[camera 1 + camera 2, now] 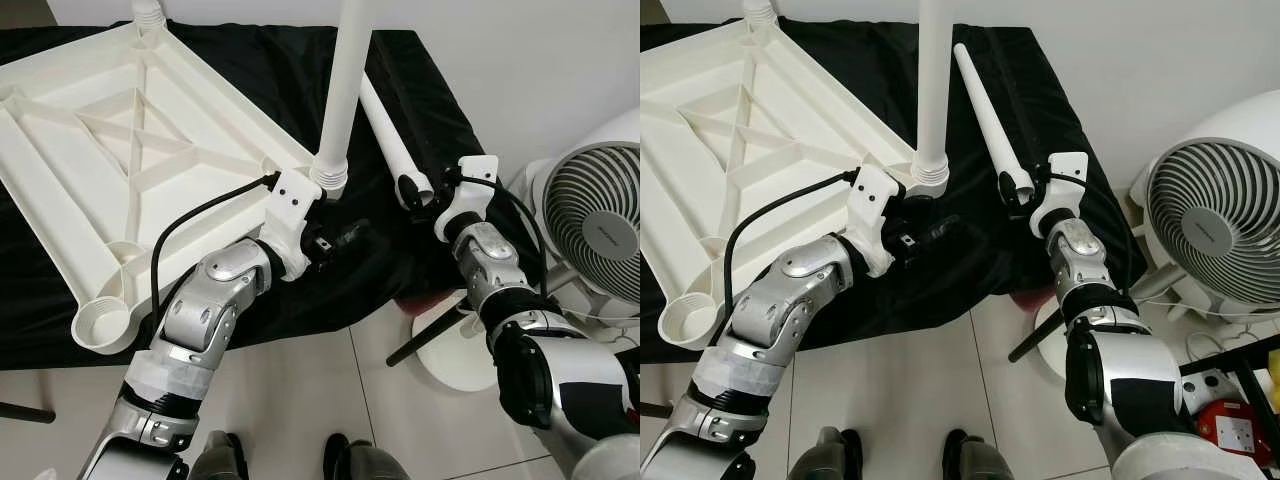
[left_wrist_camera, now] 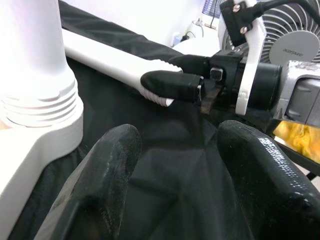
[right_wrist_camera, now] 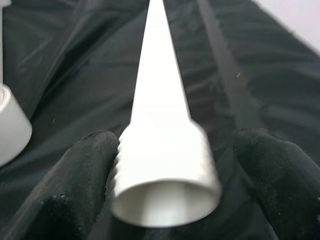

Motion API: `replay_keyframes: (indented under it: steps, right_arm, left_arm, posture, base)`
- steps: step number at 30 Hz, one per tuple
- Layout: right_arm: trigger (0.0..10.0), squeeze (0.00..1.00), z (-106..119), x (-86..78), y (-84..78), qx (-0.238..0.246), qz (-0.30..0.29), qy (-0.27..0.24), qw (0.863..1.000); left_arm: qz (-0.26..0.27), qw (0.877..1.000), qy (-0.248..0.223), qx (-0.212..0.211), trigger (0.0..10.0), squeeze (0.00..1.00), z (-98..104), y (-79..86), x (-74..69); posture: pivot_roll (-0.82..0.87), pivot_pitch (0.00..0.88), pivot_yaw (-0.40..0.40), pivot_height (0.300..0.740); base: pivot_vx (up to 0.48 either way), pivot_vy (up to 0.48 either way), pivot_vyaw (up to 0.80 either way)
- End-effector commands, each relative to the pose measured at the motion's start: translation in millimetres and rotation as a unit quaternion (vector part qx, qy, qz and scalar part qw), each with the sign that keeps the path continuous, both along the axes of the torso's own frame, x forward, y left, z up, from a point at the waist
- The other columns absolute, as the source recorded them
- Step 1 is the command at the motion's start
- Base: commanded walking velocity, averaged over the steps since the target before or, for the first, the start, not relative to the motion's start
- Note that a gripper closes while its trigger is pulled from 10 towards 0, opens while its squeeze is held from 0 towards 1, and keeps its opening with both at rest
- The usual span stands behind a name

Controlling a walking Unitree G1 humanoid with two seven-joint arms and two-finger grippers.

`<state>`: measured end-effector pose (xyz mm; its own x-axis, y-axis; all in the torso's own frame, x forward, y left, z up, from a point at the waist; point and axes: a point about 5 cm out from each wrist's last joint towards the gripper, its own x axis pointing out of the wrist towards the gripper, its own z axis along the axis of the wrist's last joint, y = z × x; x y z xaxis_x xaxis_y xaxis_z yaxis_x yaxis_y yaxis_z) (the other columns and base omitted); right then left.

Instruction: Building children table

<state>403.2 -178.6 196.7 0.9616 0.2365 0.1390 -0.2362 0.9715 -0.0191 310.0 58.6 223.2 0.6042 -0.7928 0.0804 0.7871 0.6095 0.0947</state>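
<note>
White plastic tabletop [image 1: 120,140] lies underside up on the black cloth [image 1: 400,90] that covers the work surface, with one leg [image 1: 345,80] already standing upright in the near corner socket [image 1: 328,178]. I note a second, empty socket [image 1: 105,325] at the corner nearest my left arm.

My right gripper [image 3: 165,170] is at the threaded end of the loose leg [image 1: 985,110], which lies flat on the cloth just beside the upright one. Its fingers [image 3: 75,175] are spread to either side of the collar; the near finger looks to be touching it, the other stands clear, so I judge the leg bracketed but not yet clamped.

My left gripper [image 2: 172,175] is released and holds nothing, hovering low over the cloth beside the seated leg's base.

Recommendation: close squarely on the collar above the threads, not on them, and confirm a firm hold before lifting. The long taper will lever against the grip, so I would raise it slowly and keep it clear of the upright leg.
</note>
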Motion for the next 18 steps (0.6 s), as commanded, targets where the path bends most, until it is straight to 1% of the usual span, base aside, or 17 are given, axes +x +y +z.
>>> replay_keyframes:
  steps: [1,9,10,11,12,13,14,18]
  right_arm:
    - [10.0,0.00,-6.4,0.0,2.9,0.006,0.008,0.021,1.000]
    - [10.0,0.00,0.3,3.5,7.2,0.001,0.009,0.023,1.000]
    - [4.9,0.00,1.9,3.9,7.3,0.003,0.011,0.021,1.000]
    - [4.9,0.00,3.2,4.3,7.2,0.003,0.012,0.020,1.000]
    - [0.9,0.00,4.1,4.4,7.3,0.001,0.015,0.019,1.000]
    - [0.9,0.00,4.1,4.4,7.3,0.001,0.015,0.019,1.000]
    - [0.0,0.00,4.3,4.5,7.2,0.001,0.019,0.020,1.000]
    - [0.0,0.00,2.7,5.1,4.9,0.005,0.011,0.033,0.999]
  left_arm:
    - [-0.022,1.000,0.000,0.002,10.0,0.00,-0.1,-3.4,-4.7]
    - [-0.018,1.000,0.006,0.000,10.0,0.00,-0.1,-3.7,-5.0]
    - [-0.017,1.000,0.005,0.000,10.0,0.00,0.0,-4.0,-4.9]
    - [-0.017,1.000,0.005,0.000,10.0,0.00,0.4,-4.0,-4.9]
    - [-0.016,1.000,0.004,0.000,10.0,0.00,0.8,-4.0,-4.7]
    - [-0.016,1.000,0.004,0.000,10.0,0.00,0.8,-4.0,-4.7]
    - [-0.016,1.000,0.004,0.000,10.0,0.00,1.2,-4.1,-4.4]
    - [-0.015,1.000,0.003,0.002,10.0,0.00,1.7,-3.6,-4.1]
  posture:
    - [0.04,0.263,-0.076,0.740]
    - [0.04,0.257,-0.077,0.740]
    - [0.04,0.257,-0.077,0.740]
    - [0.04,0.257,-0.077,0.740]
    - [0.04,0.256,-0.077,0.740]
    - [0.04,0.256,-0.077,0.740]
    - [0.04,0.254,-0.077,0.740]
    - [0.04,0.252,-0.077,0.740]
  base:
    - [0.000,0.000,0.00]
    - [0.000,0.000,0.00]
    - [0.000,0.000,0.00]
    - [0.000,0.000,0.00]
    - [0.000,0.000,0.00]
    - [0.000,0.000,0.00]
    - [0.000,0.000,0.00]
    - [0.000,0.000,0.00]
